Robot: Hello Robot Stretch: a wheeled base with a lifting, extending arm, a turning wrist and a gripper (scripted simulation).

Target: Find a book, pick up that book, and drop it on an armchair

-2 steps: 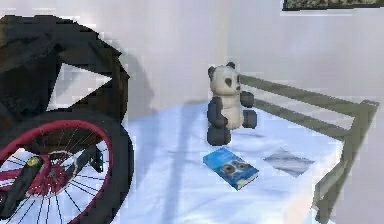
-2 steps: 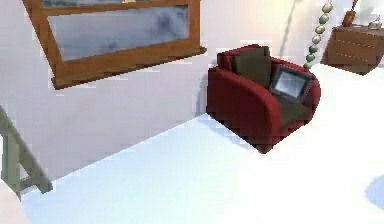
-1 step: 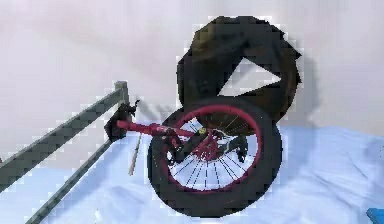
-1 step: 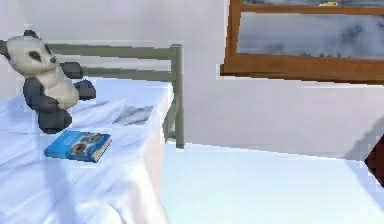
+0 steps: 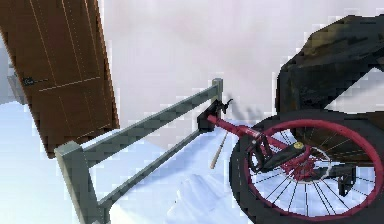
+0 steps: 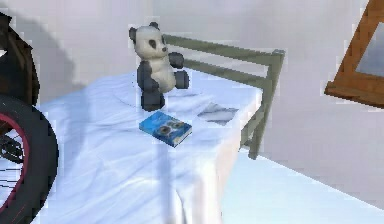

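A small blue book (image 6: 165, 127) lies flat on a white-sheeted bed (image 6: 120, 170), near the middle of the arm side view. Behind the book a panda toy (image 6: 157, 66) sits upright on the bed. A thin grey flat thing (image 6: 218, 112) lies on the sheet to the right of the book.
A red-rimmed bicycle wheel (image 5: 310, 160) stands at the forward view's right, and again the wheel (image 6: 25, 160) at the arm side view's left edge. The bed's grey-green frame (image 5: 140, 135) runs across the forward view. A brown wooden door (image 5: 60, 70) stands at the left. A dark bulky shape (image 5: 335, 60) sits upper right.
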